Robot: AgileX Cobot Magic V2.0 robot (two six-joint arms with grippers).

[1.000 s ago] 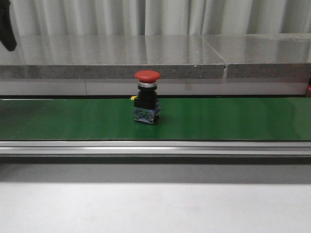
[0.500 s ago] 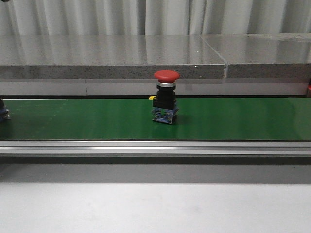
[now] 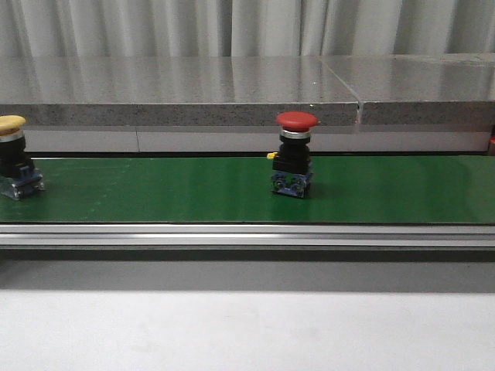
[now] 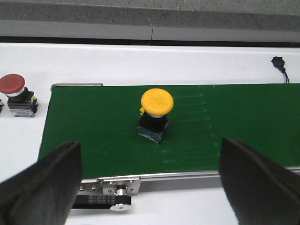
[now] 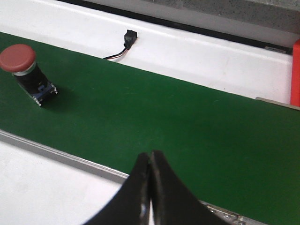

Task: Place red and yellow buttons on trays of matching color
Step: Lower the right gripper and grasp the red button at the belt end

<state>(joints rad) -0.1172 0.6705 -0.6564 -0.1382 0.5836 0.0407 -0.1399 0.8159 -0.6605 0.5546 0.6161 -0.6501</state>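
Item 1, red button: I log it upright on the green conveyor belt, mushroom cap up, long axis vertical. In my right wrist view it stands well ahead of the right gripper and off to one side, across the belt. That gripper's fingers are pressed together, holding nothing.

Item 2, yellow button: upright on the same belt, cap up. It sits ahead of the left gripper, about centred between the two dark fingers, which are spread wide and empty. In the front view it is at the belt's left end.

Item 3, spare red button: on the white table beside the belt end, off to one side of the left gripper.

Trays: none that I can identify for certain.

My judgement: the left arm is nearer yellow and faces it at a slant from the side, not lined up over its vertical axis; the right arm is nearer red but must part its fingers first.
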